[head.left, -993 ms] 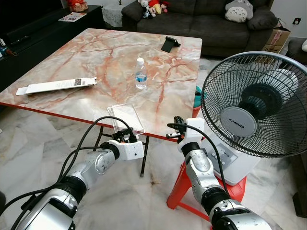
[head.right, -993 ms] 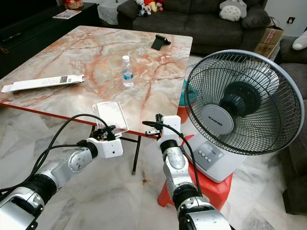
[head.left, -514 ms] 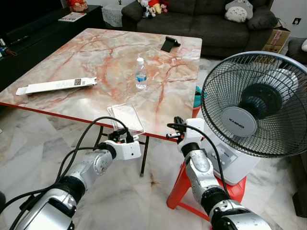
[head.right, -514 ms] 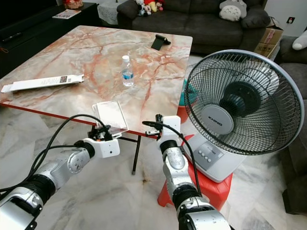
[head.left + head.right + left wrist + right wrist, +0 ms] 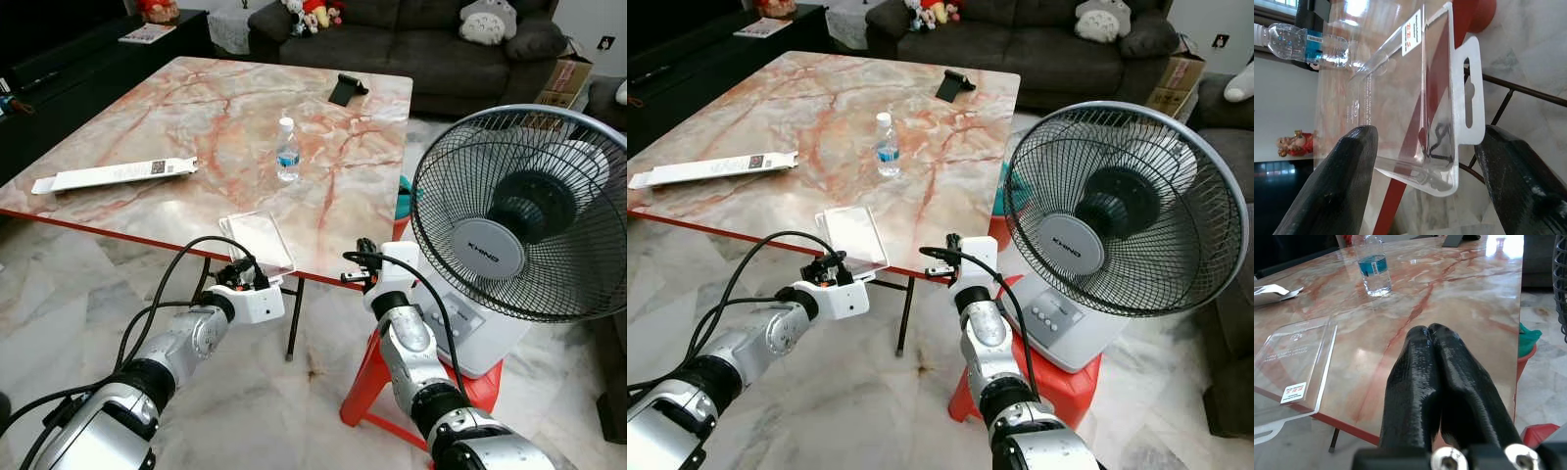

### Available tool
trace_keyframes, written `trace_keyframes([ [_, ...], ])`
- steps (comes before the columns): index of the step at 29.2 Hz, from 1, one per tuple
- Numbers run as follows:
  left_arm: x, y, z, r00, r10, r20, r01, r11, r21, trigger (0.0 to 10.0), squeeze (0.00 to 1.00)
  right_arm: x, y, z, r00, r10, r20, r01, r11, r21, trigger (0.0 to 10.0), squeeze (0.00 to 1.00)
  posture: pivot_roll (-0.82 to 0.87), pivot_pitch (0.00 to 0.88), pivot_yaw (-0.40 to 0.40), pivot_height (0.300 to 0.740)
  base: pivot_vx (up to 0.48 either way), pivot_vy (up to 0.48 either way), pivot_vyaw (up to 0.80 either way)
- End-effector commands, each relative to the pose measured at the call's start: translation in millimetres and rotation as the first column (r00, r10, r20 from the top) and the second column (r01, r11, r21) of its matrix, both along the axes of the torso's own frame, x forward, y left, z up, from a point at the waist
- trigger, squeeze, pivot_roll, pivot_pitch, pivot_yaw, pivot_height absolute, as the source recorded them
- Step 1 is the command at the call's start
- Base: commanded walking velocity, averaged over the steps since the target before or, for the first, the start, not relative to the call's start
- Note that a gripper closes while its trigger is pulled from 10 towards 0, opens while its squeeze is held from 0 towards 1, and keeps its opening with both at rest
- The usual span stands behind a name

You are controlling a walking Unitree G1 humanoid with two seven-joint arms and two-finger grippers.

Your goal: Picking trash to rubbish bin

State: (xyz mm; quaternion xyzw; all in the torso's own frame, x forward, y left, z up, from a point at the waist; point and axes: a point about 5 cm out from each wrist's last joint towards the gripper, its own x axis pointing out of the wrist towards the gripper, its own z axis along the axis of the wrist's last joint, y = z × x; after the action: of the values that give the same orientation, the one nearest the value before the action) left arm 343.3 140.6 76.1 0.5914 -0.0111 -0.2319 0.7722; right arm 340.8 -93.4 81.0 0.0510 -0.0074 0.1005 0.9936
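- The desk (image 5: pixel 196 117) is glossy pink-veined marble with a red edge.
- The clear, flat plastic package (image 5: pixel 257 241) lies at the desk's near edge, overhanging.
- Left tool (image 5: pixel 1425 161), released, fingers either side of the package, now nearer than before.
- Right tool (image 5: pixel 1436 377) clenched, empty.

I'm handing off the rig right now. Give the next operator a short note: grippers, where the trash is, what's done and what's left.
Left gripper: open, fingers either side of the clear plastic package overhanging the near edge of the marble table; not gripped yet.
Right gripper: shut, empty, at the table edge.
Also on the table: water bottle, long flat white box.
Done: nothing binned.
Left: close on the package, find the bin, then clear the rest.
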Motion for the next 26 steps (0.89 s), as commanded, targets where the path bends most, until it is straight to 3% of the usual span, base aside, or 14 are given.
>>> trace_keyframes([
  [1,0.9,0.2,-2.0,1.0,0.003,-0.002,-0.003,0.999,0.033,10.0,0.0,2.6,0.7,4.0,1.0,-0.003,0.01,0.003,1.0,0.006,10.0,0.0,0.05,0.045,-0.013,0.74,0.0,0.0,0.0],
  [26,3.7,0.3,-6.6,0.997,0.067,0.049,-0.068,0.997,0.023,10.0,0.0,3.5,-2.4,5.6,1.0,-0.023,0.02,0.023,1.0,0.003,10.0,0.0,0.04,0.034,-0.009,0.74,0.0,0.0,0.0],
])
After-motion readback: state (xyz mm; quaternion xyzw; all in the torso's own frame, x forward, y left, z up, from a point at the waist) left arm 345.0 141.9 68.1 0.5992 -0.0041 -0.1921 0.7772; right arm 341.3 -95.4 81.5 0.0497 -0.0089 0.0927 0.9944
